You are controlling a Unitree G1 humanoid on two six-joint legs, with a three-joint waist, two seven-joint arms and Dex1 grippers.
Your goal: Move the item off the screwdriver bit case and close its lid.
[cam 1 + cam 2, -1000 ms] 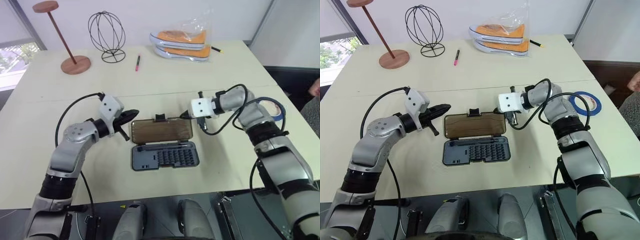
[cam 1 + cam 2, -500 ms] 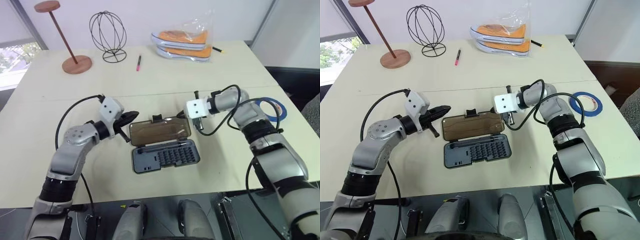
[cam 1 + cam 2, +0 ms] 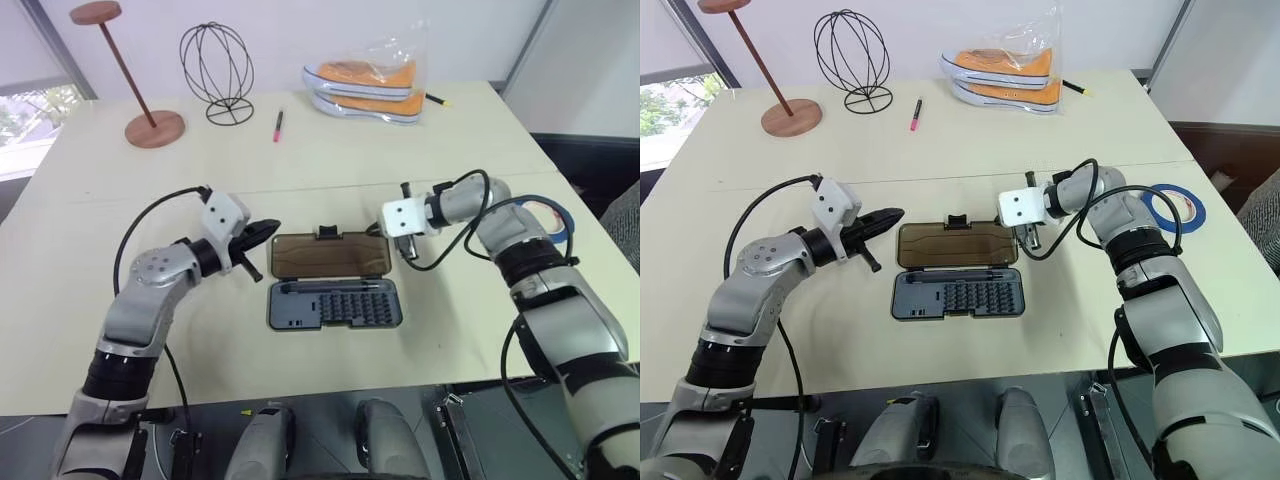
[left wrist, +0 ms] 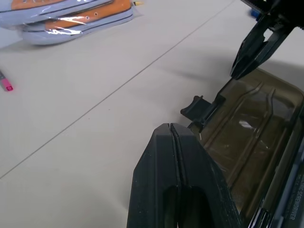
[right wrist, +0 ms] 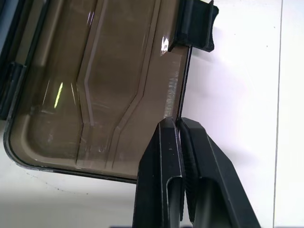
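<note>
While blue tape roll point(image 3: 1171, 206) sits far right on tabletop point(image 3: 940, 160), lid point(image 3: 956, 244) lies open; right fingers point(image 5: 178, 128) clenched at lid's far edge, likely to flip it; left fingers point(image 4: 170, 137) clenched, idle.

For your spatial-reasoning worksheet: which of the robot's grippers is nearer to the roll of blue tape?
Right. The right gripper sits at the lid's right end, toward the blue tape; the left gripper is beyond the lid's opposite end.

Both grippers' point(image 3: 268, 229) point(image 5: 178, 124) jaws closed.
</note>
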